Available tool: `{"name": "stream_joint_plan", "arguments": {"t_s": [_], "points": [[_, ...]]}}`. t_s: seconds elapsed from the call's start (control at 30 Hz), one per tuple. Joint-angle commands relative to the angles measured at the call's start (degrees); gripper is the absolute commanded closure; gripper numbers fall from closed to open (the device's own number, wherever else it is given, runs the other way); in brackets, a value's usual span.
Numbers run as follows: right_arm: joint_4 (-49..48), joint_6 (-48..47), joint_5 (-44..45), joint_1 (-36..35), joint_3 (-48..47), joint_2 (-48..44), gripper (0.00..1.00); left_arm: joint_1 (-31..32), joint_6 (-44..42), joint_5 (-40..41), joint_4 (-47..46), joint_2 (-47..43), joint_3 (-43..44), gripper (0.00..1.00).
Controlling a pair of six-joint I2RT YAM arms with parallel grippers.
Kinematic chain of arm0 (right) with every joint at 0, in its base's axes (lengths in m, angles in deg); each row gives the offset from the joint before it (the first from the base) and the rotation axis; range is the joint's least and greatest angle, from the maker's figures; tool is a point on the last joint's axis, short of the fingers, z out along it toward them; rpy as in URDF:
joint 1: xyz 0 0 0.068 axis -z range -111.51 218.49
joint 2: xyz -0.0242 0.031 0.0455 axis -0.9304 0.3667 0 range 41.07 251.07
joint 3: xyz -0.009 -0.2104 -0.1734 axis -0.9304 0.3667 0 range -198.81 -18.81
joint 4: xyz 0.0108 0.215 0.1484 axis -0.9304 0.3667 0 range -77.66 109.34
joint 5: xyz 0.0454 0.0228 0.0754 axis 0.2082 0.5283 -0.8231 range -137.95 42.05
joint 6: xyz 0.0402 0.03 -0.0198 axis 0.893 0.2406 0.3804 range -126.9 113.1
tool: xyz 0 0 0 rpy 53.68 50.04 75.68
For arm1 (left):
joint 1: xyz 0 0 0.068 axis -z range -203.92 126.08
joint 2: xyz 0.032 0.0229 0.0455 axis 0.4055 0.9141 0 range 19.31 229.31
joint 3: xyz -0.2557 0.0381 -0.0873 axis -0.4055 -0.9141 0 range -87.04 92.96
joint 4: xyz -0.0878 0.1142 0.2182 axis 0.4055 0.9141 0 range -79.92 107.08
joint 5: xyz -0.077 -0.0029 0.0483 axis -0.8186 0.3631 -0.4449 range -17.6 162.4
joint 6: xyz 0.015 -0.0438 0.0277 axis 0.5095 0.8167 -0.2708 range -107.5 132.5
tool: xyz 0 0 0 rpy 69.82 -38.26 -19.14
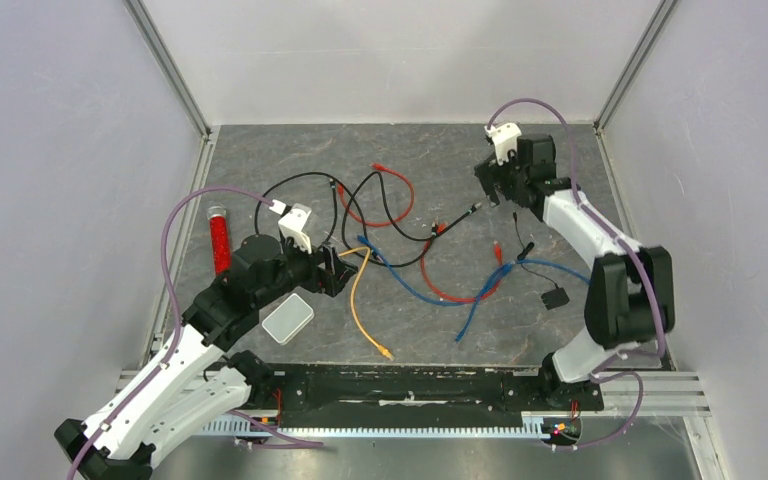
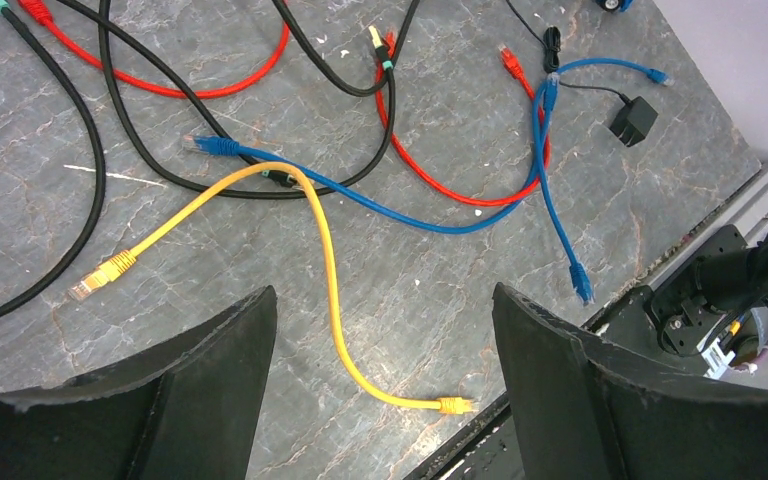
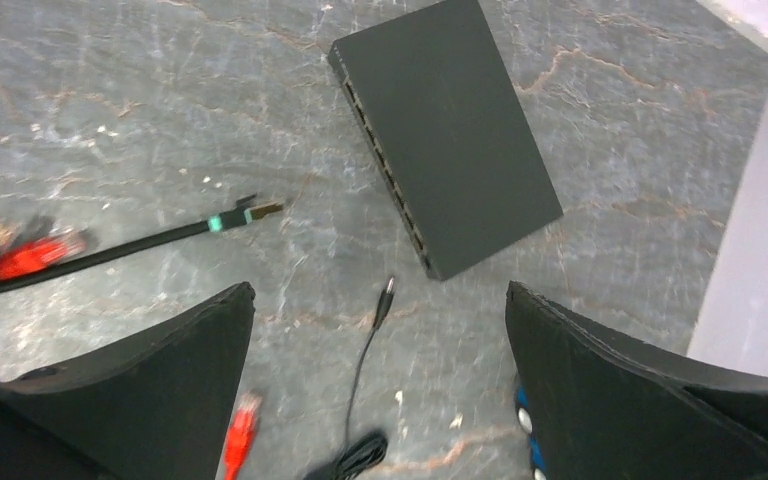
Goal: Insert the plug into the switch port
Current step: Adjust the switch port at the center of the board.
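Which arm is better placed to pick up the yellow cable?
Left. The left gripper, open, hangs right above the yellow cable; the right gripper, also open, is over the switch across the table.

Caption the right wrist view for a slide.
Open right end effector above flat black rectangular switch and thin black barrel-plug lead.

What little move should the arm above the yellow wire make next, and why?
Probably lower the left end effector onto the yellow cable, close to one of its plugs. It hangs open and empty right above that cable, which lies loose. The switch, under the open right end effector, shows no cable plugged in yet.
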Motion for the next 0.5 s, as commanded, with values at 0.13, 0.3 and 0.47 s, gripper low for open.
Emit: {"name": "stream_joint_plan", "arguments": {"t_s": [0.13, 0.3, 0.47], "points": [[5.07, -5.70, -14.56, 7.97, -14.82, 16.59, 0.02, -0.21, -3.25, -1.23, -0.76, 0.93, 0.85, 0.16], [5.85, -5.68, -14.58, 10.74, -24.18, 25.06, 0.02, -0.21, -3.47, -0.05, -0.60, 1.32, 0.76, 0.16], [7.27, -2.12, -15.13, 14.72, -34.42, 31.86, 0.06, -0.21, -3.80, 1.86, -0.59, 1.61, 0.68, 0.16]]}}
